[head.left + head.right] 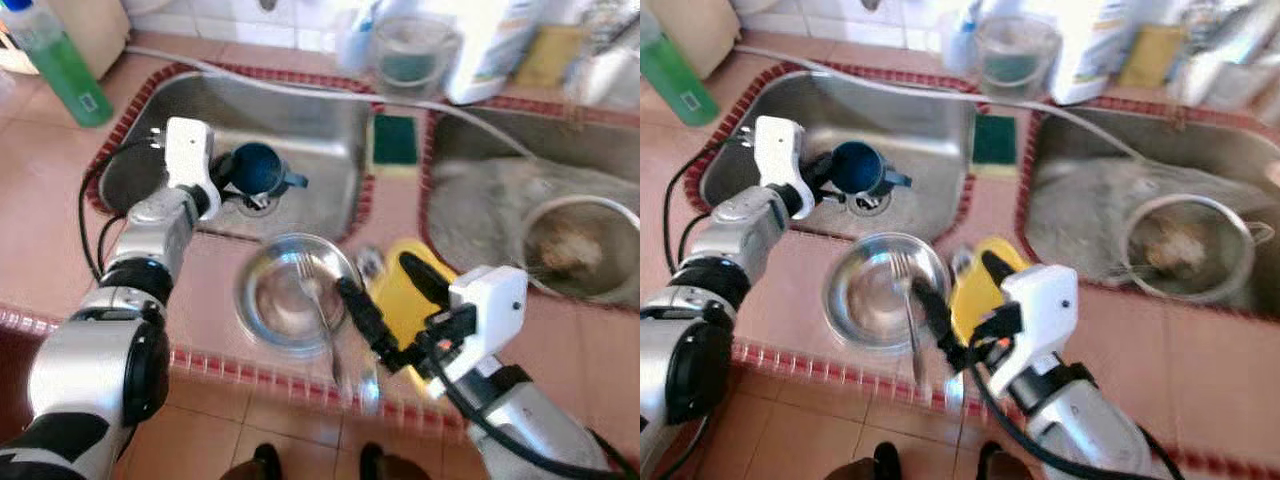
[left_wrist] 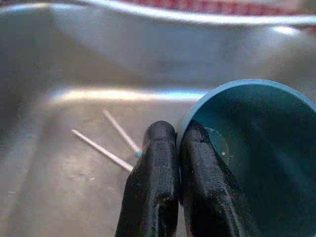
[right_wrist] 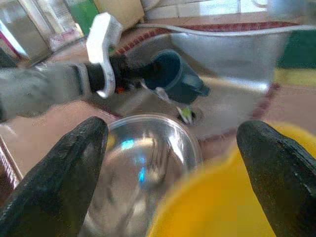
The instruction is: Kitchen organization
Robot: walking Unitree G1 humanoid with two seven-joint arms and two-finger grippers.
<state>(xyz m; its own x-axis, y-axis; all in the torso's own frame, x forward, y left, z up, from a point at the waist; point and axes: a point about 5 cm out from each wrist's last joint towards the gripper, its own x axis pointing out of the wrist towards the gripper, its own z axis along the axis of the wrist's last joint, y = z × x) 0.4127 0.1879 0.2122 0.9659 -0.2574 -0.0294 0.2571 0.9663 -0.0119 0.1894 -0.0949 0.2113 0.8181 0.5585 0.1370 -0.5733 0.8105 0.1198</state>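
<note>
A dark blue cup (image 1: 258,168) tilts on its side over the drain of the left steel sink (image 1: 320,120). My left gripper (image 2: 177,131) is shut on the cup's rim (image 2: 237,86), one finger inside and one outside. On the tiled counter in front of the sink sits a steel bowl (image 1: 255,300) with a fork (image 1: 312,290) in it. Right of the bowl lies a yellow dish (image 1: 400,305). My right gripper (image 1: 372,272) hovers open over the yellow dish's left edge, nothing between its fingers. A spoon (image 1: 369,265) lies between bowl and dish.
A green sponge (image 1: 395,140) rests on the divider between the sinks. The right sink holds a metal strainer (image 1: 578,250). A green bottle (image 1: 60,65) stands at the back left, with jars and containers (image 1: 410,50) along the back. A white hose (image 1: 300,92) runs along the back edge of the left sink.
</note>
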